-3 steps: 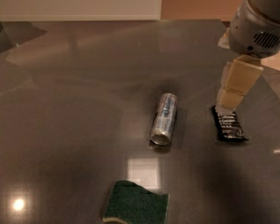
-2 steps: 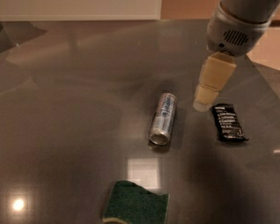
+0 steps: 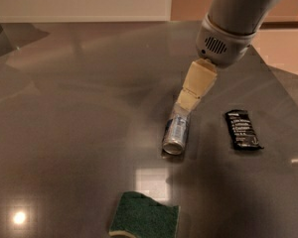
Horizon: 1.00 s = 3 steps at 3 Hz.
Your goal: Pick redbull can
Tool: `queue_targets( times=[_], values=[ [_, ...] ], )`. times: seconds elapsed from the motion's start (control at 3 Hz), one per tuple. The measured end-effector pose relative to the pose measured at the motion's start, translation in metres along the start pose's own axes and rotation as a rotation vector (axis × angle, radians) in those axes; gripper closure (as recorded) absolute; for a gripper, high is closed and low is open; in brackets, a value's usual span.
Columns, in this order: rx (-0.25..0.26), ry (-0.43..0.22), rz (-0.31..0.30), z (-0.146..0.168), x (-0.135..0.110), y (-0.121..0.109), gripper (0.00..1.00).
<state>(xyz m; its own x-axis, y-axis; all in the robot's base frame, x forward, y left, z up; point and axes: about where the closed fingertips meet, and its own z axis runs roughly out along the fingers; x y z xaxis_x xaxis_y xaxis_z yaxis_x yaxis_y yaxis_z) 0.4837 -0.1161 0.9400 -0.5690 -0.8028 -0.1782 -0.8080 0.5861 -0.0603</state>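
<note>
The redbull can (image 3: 176, 133) lies on its side on the dark grey table (image 3: 79, 113), its round silver rim facing the front. It is slim and silver with blue markings. My gripper (image 3: 185, 102) hangs from the arm at the upper right, its cream fingers reaching down to the can's far end and covering that end.
A flat black snack wrapper (image 3: 243, 129) with white text lies to the right of the can. A green sponge (image 3: 144, 220) sits at the front edge, below the can. The table's right edge runs diagonally past the wrapper.
My gripper has moved left, from above the black wrapper to the far end of the can. The can, wrapper and sponge have not moved.
</note>
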Motion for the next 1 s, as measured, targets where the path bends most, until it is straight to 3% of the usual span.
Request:
queue_targets(
  times=[0.33,0.67,1.0],
  values=[
    [0.011,-0.005,0.095,0.0072,-0.0074,0.0085,0.0],
    [0.064,0.006,0.189,0.0121,-0.006,0.0134,0.0],
    [0.064,0.006,0.189,0.0121,-0.006,0.0134,0.0]
  ],
)
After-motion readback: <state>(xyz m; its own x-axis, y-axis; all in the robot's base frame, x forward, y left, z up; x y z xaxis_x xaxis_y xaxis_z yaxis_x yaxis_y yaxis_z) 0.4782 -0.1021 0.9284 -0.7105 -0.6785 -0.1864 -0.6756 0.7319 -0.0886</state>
